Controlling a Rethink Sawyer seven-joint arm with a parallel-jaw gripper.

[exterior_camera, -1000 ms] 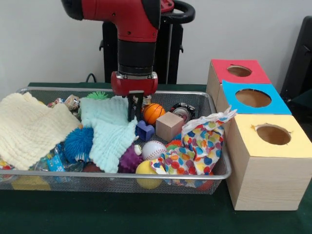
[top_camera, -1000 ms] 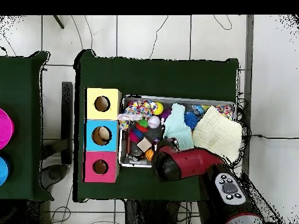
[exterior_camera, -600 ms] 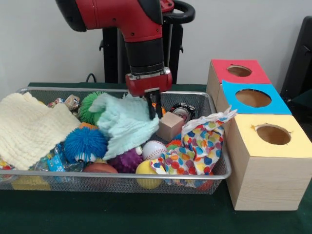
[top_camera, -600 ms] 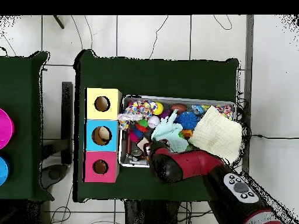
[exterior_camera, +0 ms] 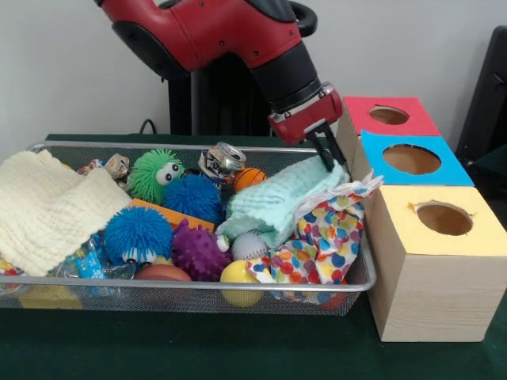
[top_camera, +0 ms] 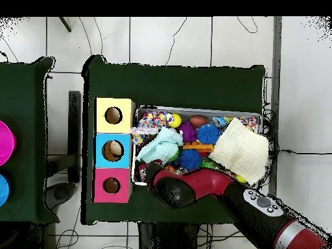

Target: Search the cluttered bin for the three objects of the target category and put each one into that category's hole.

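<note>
Gripper (exterior_camera: 329,159): clamped on ribbed mint-green knitted cloth (exterior_camera: 279,203), tilted toward blue-topped wooden box (exterior_camera: 412,159).
Cloth: draped below the tips over wire-mesh bin (exterior_camera: 198,294).
Both views: spiky blue rubber ball (exterior_camera: 138,235).
Overhead only: object inside blue box hole (top_camera: 114,150).

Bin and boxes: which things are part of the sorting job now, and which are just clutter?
In the job:
- gripper, shut on the mint cloth
- wire bin
- red box, blue box, yellow box, each with a hole

Lying about:
- cream cloth
- spotted cloth
- green fuzzy ball
- purple spiky ball
- crushed can
</note>
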